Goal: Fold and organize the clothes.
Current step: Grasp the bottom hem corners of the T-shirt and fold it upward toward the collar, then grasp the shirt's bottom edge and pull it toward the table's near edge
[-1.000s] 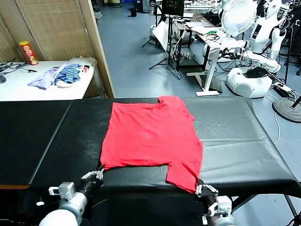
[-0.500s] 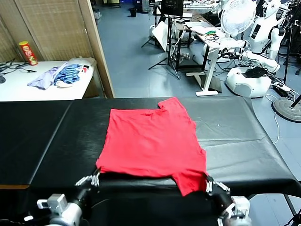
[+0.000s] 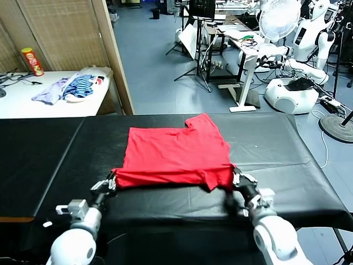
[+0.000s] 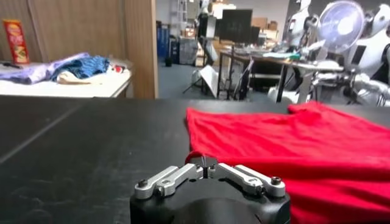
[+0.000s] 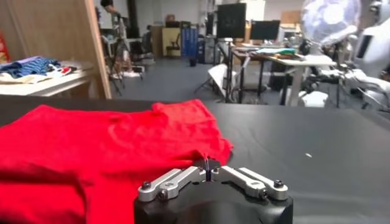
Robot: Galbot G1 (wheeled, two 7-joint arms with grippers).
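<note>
Black table (image 3: 287, 160) bears red T-shirt (image 3: 174, 152), lying crosswise.

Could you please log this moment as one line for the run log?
step: folding hem forward | left gripper: shut on red T-shirt | right gripper: shut on red T-shirt | surface: black table

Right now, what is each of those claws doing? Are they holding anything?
Left claw: shut on the near left corner of the red T-shirt.
Right claw: shut on the T-shirt's near right corner.
</note>
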